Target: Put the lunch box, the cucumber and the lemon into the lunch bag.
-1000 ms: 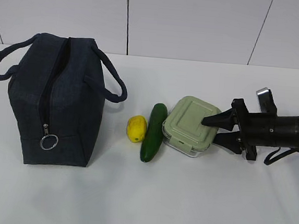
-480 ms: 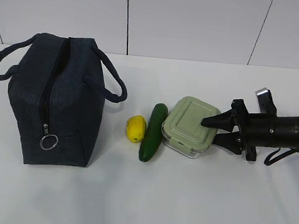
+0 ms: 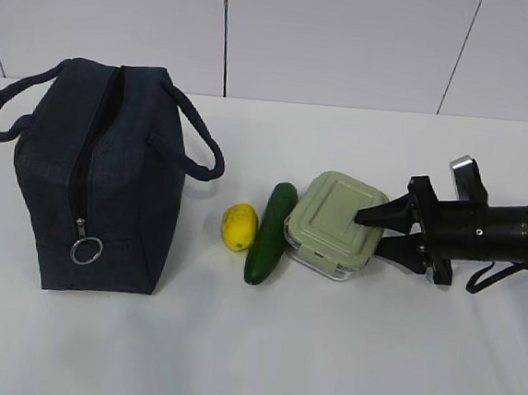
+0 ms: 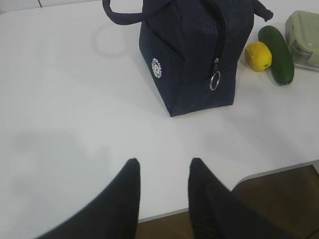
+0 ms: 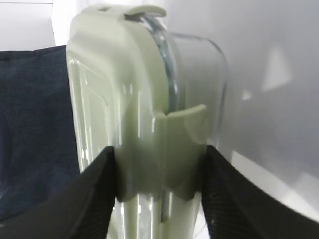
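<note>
The navy lunch bag [image 3: 99, 174] stands at the left, with its zipper ring hanging at the near end. The lemon [image 3: 240, 226], the cucumber [image 3: 271, 232] and the green-lidded lunch box [image 3: 334, 222] lie in a row to its right. The box touches the cucumber. My right gripper [image 3: 370, 231] lies level and grips the box's right edge. In the right wrist view its fingers [image 5: 97, 174] press both sides of the lid clip on the lunch box [image 5: 124, 99]. My left gripper [image 4: 164, 162] is open and empty above the table's near edge, well short of the bag [image 4: 194, 50].
The white table [image 3: 325, 351] runs to a white panelled wall behind. In the left wrist view the table's front edge [image 4: 269, 172] and brown floor show beneath the fingers. The lemon [image 4: 258, 56], cucumber [image 4: 278, 54] and lunch box [image 4: 304, 30] show at the top right.
My right gripper and the lunch box have shifted slightly left. The box has nudged the cucumber a little toward the lemon. The bag and the lemon have not moved.
</note>
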Controlling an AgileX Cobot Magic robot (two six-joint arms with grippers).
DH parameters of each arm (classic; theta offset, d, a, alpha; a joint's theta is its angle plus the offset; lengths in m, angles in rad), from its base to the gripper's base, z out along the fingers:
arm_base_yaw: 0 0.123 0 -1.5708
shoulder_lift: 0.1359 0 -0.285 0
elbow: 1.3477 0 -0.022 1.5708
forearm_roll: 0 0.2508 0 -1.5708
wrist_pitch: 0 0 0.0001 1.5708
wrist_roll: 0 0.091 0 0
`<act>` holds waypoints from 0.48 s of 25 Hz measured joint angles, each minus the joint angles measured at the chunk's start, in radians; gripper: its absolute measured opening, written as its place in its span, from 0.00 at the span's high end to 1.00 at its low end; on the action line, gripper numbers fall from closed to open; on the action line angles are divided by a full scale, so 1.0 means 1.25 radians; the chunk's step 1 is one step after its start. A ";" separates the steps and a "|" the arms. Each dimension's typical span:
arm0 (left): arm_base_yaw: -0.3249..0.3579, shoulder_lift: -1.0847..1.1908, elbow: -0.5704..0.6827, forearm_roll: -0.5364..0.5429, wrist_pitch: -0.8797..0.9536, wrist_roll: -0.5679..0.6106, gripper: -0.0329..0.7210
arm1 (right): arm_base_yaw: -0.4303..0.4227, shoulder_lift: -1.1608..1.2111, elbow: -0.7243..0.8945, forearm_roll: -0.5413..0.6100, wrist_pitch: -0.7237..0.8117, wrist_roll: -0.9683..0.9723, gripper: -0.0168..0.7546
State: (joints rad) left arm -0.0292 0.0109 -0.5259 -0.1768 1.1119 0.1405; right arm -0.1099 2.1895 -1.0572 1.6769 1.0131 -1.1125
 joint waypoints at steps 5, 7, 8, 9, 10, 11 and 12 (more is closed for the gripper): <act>0.000 0.000 0.000 0.000 0.000 0.000 0.64 | 0.000 0.002 0.000 -0.012 0.016 0.000 0.48; 0.000 0.000 0.000 0.000 0.000 0.000 0.64 | 0.000 0.004 0.000 -0.017 0.019 0.000 0.48; 0.000 0.000 0.000 0.000 0.000 0.000 0.64 | 0.000 0.004 0.000 -0.021 0.022 0.000 0.48; 0.000 0.000 0.000 0.000 0.000 0.000 0.64 | 0.000 0.004 0.000 -0.025 0.024 0.000 0.48; 0.000 0.000 0.000 0.000 0.000 0.000 0.64 | 0.000 0.004 0.000 -0.028 0.030 0.000 0.48; 0.000 0.000 0.000 0.000 0.000 0.000 0.64 | 0.000 0.004 0.000 -0.032 0.036 0.000 0.48; 0.000 0.000 0.000 0.000 0.000 0.000 0.64 | 0.000 0.005 0.000 -0.035 0.042 0.000 0.48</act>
State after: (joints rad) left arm -0.0292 0.0109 -0.5259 -0.1770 1.1119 0.1405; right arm -0.1099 2.1961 -1.0572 1.6336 1.0655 -1.1125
